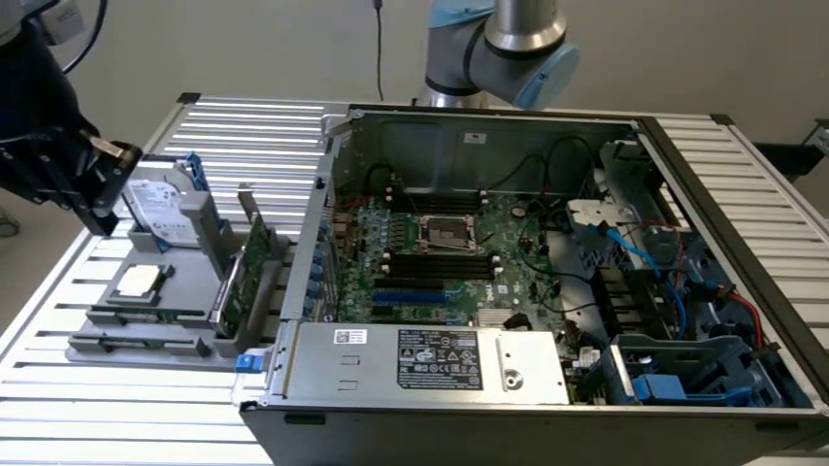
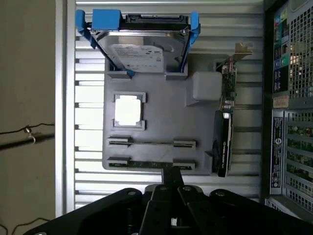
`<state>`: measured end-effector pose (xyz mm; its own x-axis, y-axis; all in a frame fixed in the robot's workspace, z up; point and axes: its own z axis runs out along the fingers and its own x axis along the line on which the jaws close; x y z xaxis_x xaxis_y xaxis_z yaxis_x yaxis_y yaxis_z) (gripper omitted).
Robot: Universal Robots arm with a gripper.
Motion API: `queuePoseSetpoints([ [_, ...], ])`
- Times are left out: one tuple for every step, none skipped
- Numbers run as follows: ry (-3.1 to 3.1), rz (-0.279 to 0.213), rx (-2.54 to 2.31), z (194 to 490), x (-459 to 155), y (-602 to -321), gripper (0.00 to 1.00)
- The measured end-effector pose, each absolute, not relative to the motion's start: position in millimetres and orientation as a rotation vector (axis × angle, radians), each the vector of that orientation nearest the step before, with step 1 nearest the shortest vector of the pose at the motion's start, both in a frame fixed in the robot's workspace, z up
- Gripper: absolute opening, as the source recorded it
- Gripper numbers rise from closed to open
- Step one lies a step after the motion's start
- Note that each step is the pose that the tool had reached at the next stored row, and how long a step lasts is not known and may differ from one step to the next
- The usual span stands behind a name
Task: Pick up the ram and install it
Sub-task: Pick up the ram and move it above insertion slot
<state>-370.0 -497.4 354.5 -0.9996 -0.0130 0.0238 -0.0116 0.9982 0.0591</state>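
My hand (image 2: 172,172) high over the gray tray, the ram (image 2: 146,165) seated in its edge slot, I cannot tell whether it is clenched or released, tray on the slatted counter (image 2: 88,181).

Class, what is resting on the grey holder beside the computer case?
On the grey holder: a hard drive with blue rails, a square chip, the ram and an expansion card. The holder's surface beneath the drive is covered.
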Motion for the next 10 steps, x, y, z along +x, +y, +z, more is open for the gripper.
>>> queuePoseSetpoints([
  [-3.115,-0.092,0.047,354.3,-370.0,-497.4,0.11],
  [-3.114,-0.091,0.075,354.1,-370.0,-497.4,0.11],
  [-3.113,-0.091,0.106,353.9,-370.0,-497.4,0.11],
  [-3.111,-0.091,0.133,353.8,-370.0,-497.4,0.11],
  [-3.109,-0.09,0.162,353.6,-370.0,-497.4,0.11],
  [-3.107,-0.09,0.19,353.4,-370.0,-497.4,0.11],
  [-3.105,-0.089,0.218,353.1,-370.0,-497.4,0.11],
  [-3.102,-0.089,0.245,352.9,-370.0,-497.4,0.11],
  [-3.099,-0.089,0.273,352.6,-370.0,-497.4,0.11],
  [-3.096,-0.088,0.301,352.4,-370.0,-497.4,0.11],
])
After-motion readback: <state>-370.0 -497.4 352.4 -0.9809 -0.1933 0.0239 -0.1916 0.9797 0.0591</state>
